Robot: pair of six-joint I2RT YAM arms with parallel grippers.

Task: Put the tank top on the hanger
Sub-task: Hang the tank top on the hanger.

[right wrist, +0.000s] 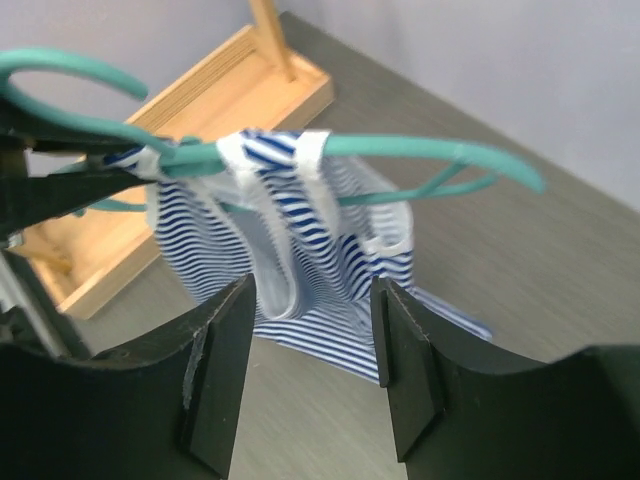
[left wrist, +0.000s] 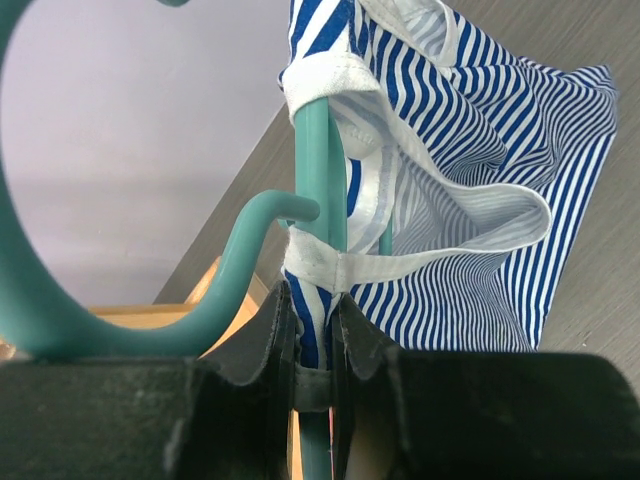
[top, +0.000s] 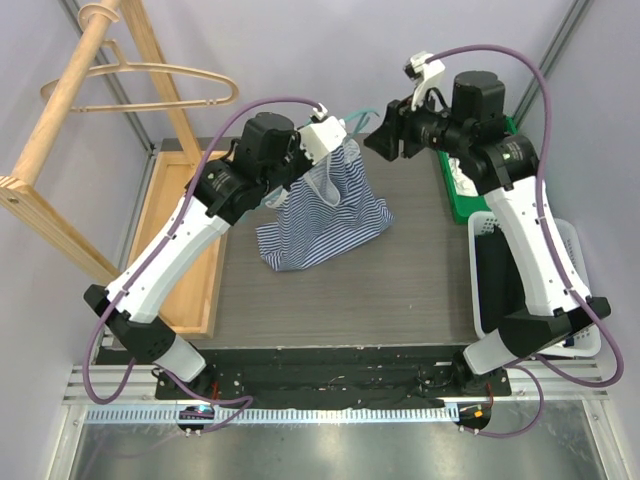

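Tank top (top: 325, 215): navy-and-white striped with white trim. It hangs in the air over the middle of the table (top: 400, 290), with its lower hem crumpled on the table surface. The trimmed straps are bunched together over one arm of the hanger, close to the neck below the hook. The body sags beneath in loose folds.

Hanger (right wrist: 400, 150): thin and teal-green, held roughly level above the table with the hook end towards the left arm. The outer stretch of its arm, on the side of the right gripper, carries no fabric.

Left gripper (left wrist: 312, 335): jaws narrow, clamped on the hanger's bar just beside the hook, with a fold of striped cloth pinched in against the bar. The tank top starts right at these jaws and spreads away beyond them. One trimmed strap wraps round the bar just above the fingertips.

Right gripper (right wrist: 310, 340): jaws wide, nothing held between them. It faces the hanging tank top from the right. In its wrist view the bunched straps show in the gap between the jaws but farther off, apart from both.

Surroundings: wooden rack (top: 60, 170) bearing a tan hanger (top: 150, 75) at far left, wooden tray (top: 180, 250) along the table's left edge, green bin (top: 462, 205) and white basket (top: 570, 250) at right.
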